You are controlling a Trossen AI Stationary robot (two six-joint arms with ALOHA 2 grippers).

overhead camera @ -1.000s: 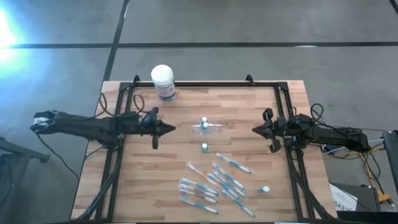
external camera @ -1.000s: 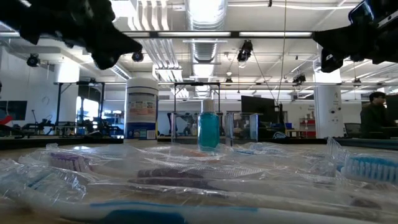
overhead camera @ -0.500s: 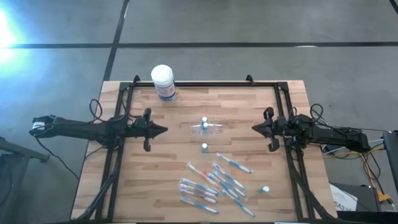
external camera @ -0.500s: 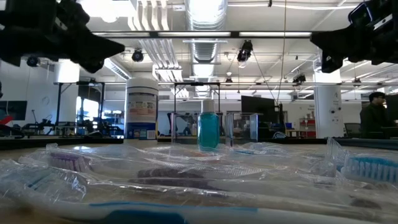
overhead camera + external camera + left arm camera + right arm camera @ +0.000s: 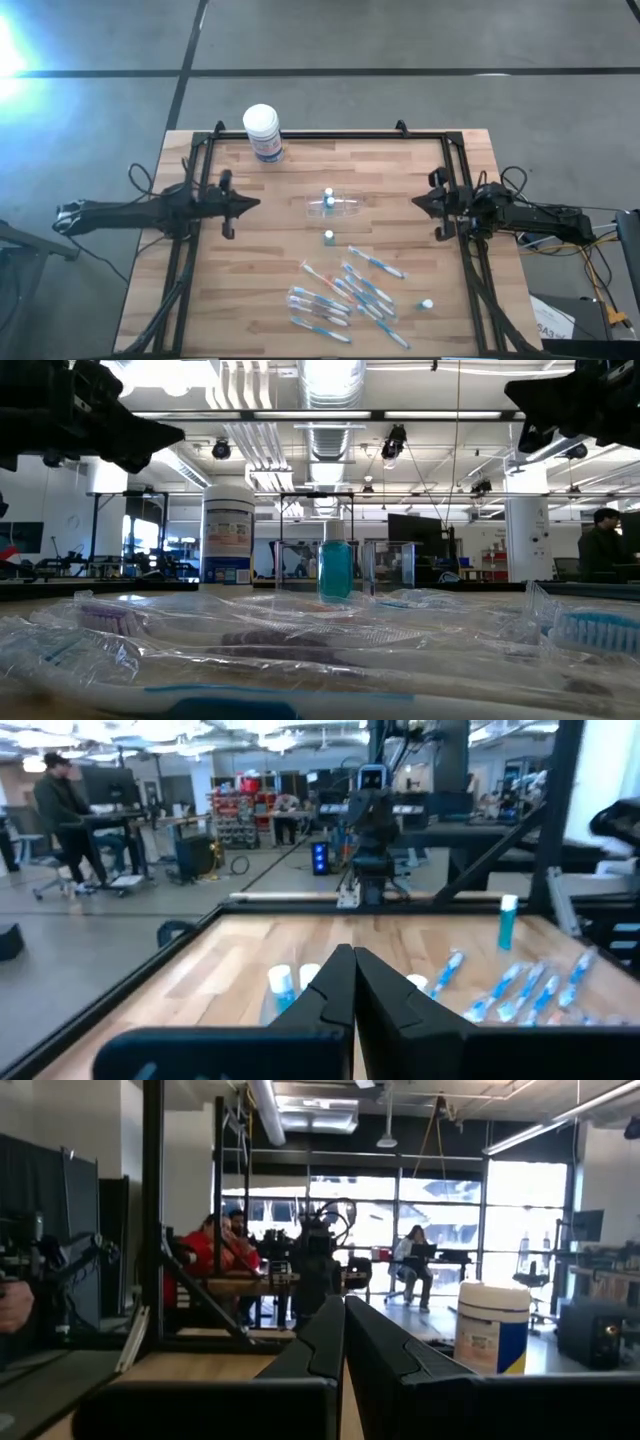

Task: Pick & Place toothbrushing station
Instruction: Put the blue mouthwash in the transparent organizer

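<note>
High view, surface: I see a pale wooden-plank surface (image 5: 290,270) inside a black metal frame (image 5: 330,135), on a grey concrete floor (image 5: 400,40).
High view, arms: my left gripper (image 5: 252,203) hangs over the surface's left part, its jaws pressed together on nothing; the right gripper (image 5: 417,203) sits at the right frame rail, jaws likewise shut and empty.
High view, task things: the small clear plastic holder stands upright near the middle, between the two grippers; the slim blue-and-white toothbrushes (image 5: 345,295) are scattered on the near half; tiny white-capped pieces (image 5: 328,236) sit in and just below the holder and one at the near right.
High view, tub: a white-lidded tub with a blue label (image 5: 262,132) stands at the far left edge.
Low view: wrapped toothbrushes fill the foreground; a teal bottle stands mid-surface, the tub to its left; behind is an open workshop with ceiling ducts and lights, and a person at the right edge.
Left wrist view: shut jaws point across the surface toward the right arm; a person stands at desks.
Right wrist view: shut jaws, the tub beyond, seated people by large windows.
</note>
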